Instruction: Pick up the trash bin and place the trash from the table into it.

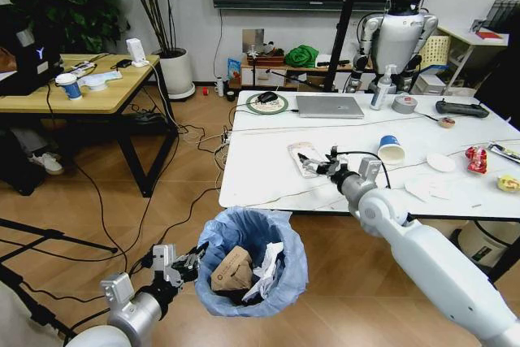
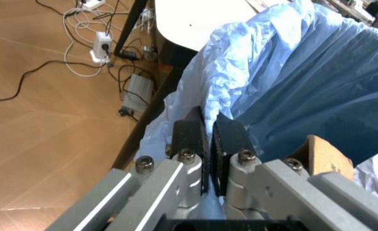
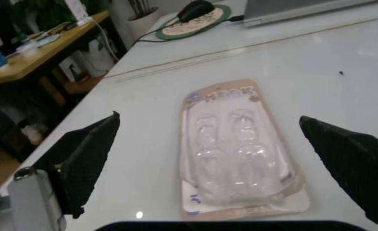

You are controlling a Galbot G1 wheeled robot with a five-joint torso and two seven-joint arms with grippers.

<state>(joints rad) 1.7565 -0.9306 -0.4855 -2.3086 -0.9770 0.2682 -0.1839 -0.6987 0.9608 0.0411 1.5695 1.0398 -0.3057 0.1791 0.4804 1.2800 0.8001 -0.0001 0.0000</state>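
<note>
Legible text, one item: we read the raised word "HOOK" along the far end of the backing card of a clear blister pack (image 3: 237,151) lying flat on the bench (image 3: 343,72). Small blue print near the card's other end is too blurred for us to read. We make out no other labels, brands or numbers.

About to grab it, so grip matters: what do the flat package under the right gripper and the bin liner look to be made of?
Flat clear blister package: seemingly glossy moulded plastic on a printed card backing, with raised bubbles catching highlights; probably stiff. Light-blue bin liner: thin crinkled plastic film, wrinkled and slightly translucent. The open right gripper straddles the package; the left gripper is shut on the liner's rim.
</note>
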